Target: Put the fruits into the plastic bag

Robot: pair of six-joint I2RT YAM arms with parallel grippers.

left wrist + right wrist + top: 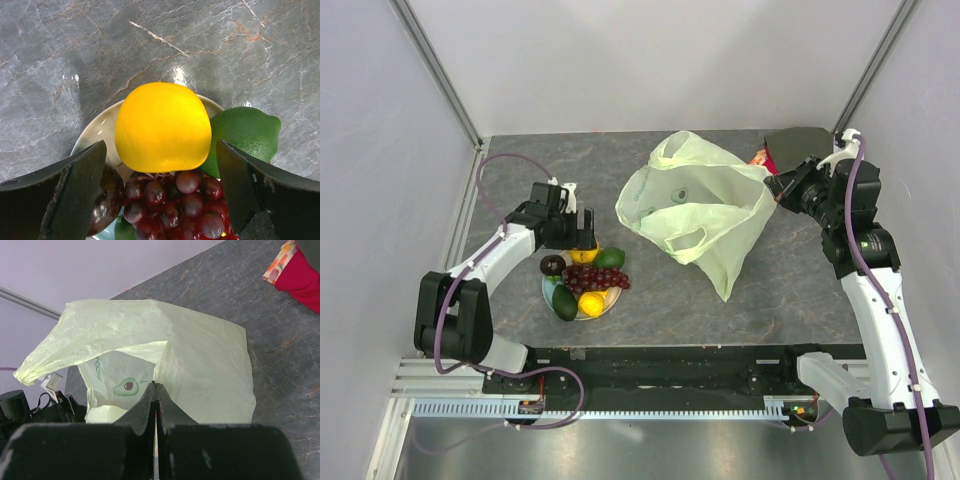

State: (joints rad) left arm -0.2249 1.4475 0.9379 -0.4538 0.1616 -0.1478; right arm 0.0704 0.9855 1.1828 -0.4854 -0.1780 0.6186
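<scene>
The fruits lie heaped on a pale plate [548, 291] at the near left: a yellow fruit [162, 127], a dark red grape bunch [175, 205], a green avocado [247, 132] and a dark round fruit [106, 199]. My left gripper [582, 234] hovers open just above them, its fingers either side of the grapes and yellow fruit [584, 255], touching nothing. The pale green plastic bag [695, 205] lies in the middle with its mouth raised toward the right. My right gripper [156, 388] is shut on the thin edge of the plastic bag [200, 365], holding it up.
A second avocado [564, 301] and an orange-yellow fruit [592, 304] sit on the plate's near side. A red cloth [763, 158] and a dark green cloth [800, 140] lie at the back right, behind the bag. White walls close in on three sides.
</scene>
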